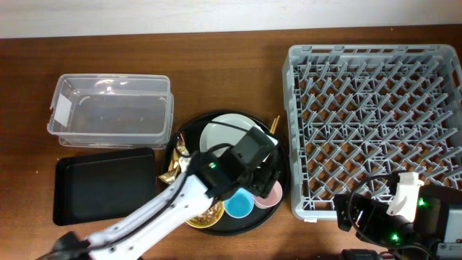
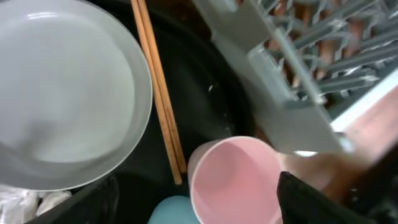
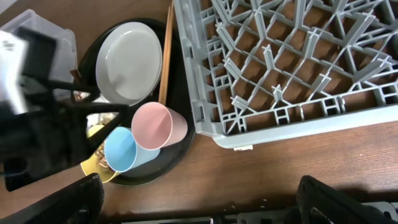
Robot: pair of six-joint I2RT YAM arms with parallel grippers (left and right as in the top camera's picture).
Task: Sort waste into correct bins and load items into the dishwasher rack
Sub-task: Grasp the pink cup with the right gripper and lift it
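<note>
One left hand (image 2: 196, 186), spread wide, hovering above pink cup (image 2: 233, 180)

On the table (image 1: 216, 65), the rack (image 1: 372, 123) stands right, with the round tray (image 1: 186, 128) just left of it. On that tray the plate (image 1: 224, 133) lies behind with the chopsticks (image 3: 165, 56) along its right edge. In front, the right cup (image 3: 158, 127) touches the left cup (image 3: 124, 150). The tub (image 1: 112, 79) stands far left (the shallow tray (image 1: 101, 184) before it).
</note>
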